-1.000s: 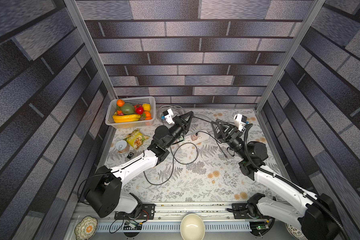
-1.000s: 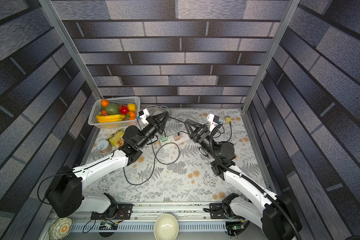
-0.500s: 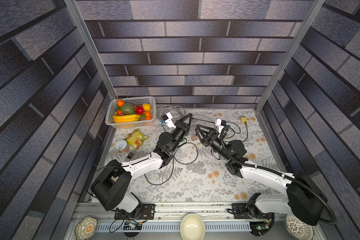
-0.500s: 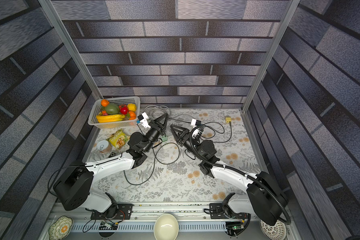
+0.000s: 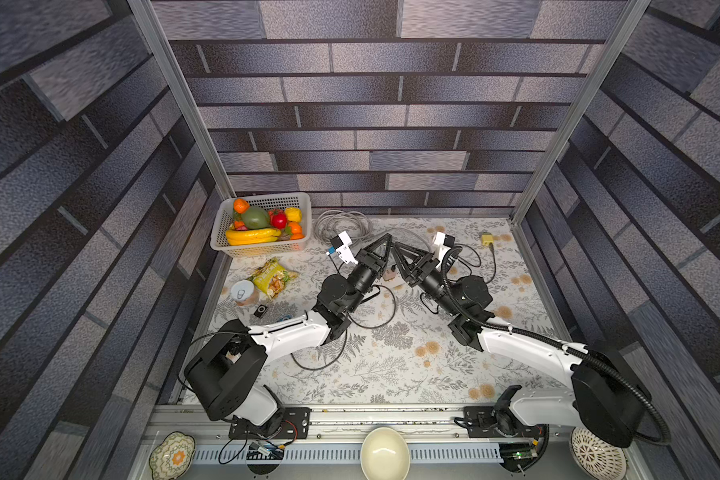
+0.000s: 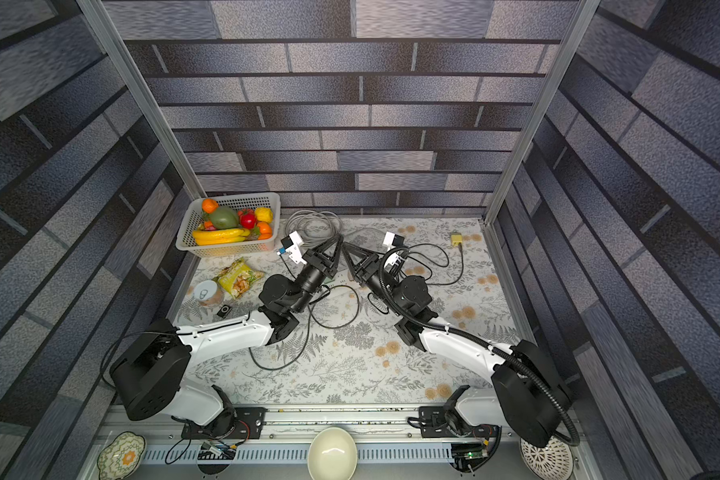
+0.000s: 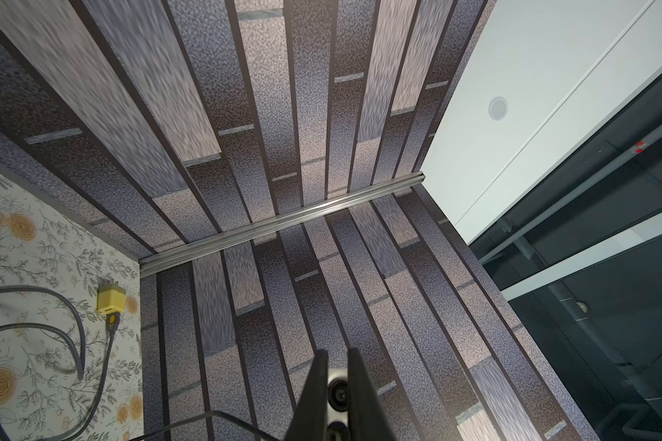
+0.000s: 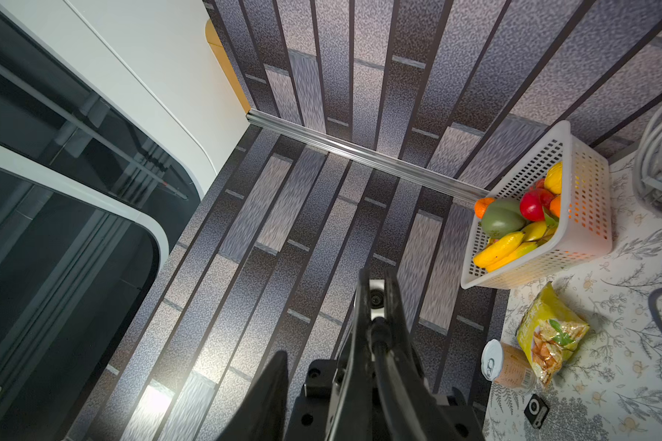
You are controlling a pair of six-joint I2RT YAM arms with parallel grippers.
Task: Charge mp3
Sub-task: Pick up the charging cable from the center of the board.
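The mp3 player [image 5: 261, 310], a small black square, lies on the floral cloth by the can; it also shows in the right wrist view [image 8: 536, 410]. My left gripper [image 5: 387, 241] is raised over the middle back and shut on the white plug [image 7: 338, 393] of a black cable [image 5: 385, 307] that loops down onto the cloth. My right gripper [image 5: 396, 251] points up right beside it, tips almost meeting. Its jaws stand apart on either side of the left gripper's fingers [image 8: 375, 305], and one right finger [image 8: 274, 385] shows clearly. A yellow charger [image 5: 486, 240] lies at the back right.
A white power strip [image 5: 393, 277] lies under the two grippers. The fruit basket [image 5: 225, 243] stands back left, with a grey cable coil [image 5: 341, 222] beside it. A snack bag [image 5: 272, 277] and a can [image 5: 243, 292] sit near the mp3. Bowls [image 5: 384, 455] line the front rail.
My right arm has swung left until its gripper is against the left gripper, and its jaws have narrowed. The left gripper has stayed raised and shut on the plug.
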